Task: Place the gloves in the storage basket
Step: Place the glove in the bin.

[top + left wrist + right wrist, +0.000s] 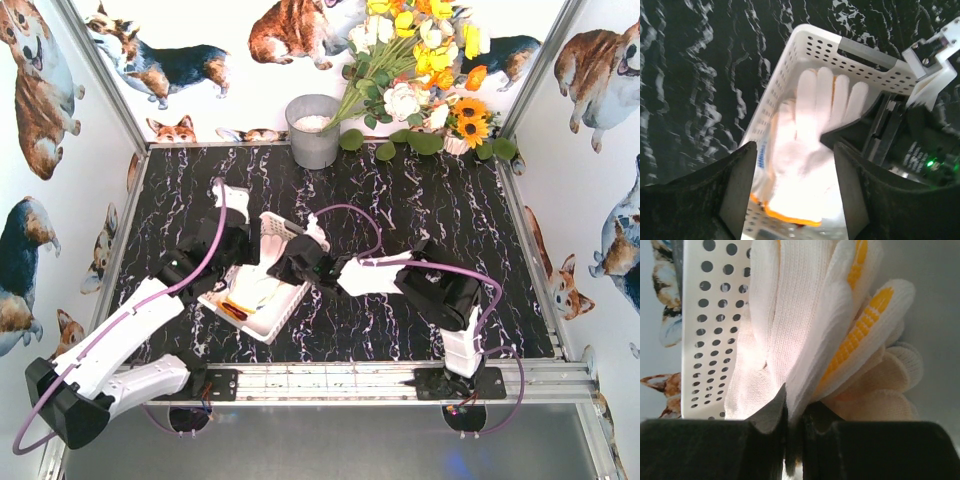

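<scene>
The white perforated storage basket [262, 326] lies on the black marble table, left of centre. White knit gloves [256, 290] with orange-yellow cuffs lie inside it. In the left wrist view the gloves [810, 130] lie flat in the basket [815, 37], fingers pointing to the far wall. My left gripper [794, 147] hovers over them, open, its fingers [737, 190] wide on either side of the cuff end. My right gripper [795, 402] is shut on a fold of a white glove [800, 305] beside the basket wall [710, 340]. From above, both grippers [250, 262] [292, 268] meet over the basket.
A grey metal bucket [313, 130] stands at the back centre, with a bunch of white, yellow and orange flowers [415, 70] leaning to its right. An aluminium rail [350, 380] runs along the near edge. Corgi-printed walls close in the sides and back.
</scene>
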`<act>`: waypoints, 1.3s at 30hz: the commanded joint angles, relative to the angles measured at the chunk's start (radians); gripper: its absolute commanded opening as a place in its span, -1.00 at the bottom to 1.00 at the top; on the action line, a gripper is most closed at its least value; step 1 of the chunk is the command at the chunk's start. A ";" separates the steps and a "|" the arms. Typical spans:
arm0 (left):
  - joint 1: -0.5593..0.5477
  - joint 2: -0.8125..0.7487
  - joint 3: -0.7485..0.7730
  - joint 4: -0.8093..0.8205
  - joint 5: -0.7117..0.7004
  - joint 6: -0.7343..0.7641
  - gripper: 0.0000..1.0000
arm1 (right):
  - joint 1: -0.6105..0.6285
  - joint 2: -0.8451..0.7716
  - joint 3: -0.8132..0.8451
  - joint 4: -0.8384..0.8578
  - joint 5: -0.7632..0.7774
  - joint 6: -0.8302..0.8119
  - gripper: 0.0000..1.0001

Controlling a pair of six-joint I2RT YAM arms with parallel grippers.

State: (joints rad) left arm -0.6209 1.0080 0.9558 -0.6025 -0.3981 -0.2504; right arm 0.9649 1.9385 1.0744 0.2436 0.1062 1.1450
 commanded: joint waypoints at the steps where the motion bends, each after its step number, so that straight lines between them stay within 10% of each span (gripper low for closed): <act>1: 0.026 -0.026 -0.098 0.101 0.062 -0.300 0.07 | 0.033 -0.043 0.061 -0.135 0.118 0.031 -1.00; 13: 0.036 0.005 -0.296 0.174 0.025 -0.479 -0.59 | 0.040 -0.087 0.131 -0.287 0.166 -0.040 -0.71; 24: 0.040 0.044 -0.456 0.362 0.105 -0.532 -0.63 | 0.040 -0.148 0.166 -0.417 0.207 -0.124 -0.17; 39: 0.055 0.018 -0.413 0.308 0.103 -0.449 -0.52 | 0.038 -0.211 0.197 -0.434 0.198 -0.303 -0.23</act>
State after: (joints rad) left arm -0.5808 1.0573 0.4976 -0.2813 -0.3061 -0.7353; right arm 0.9997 1.7340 1.2083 -0.2543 0.3321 0.9161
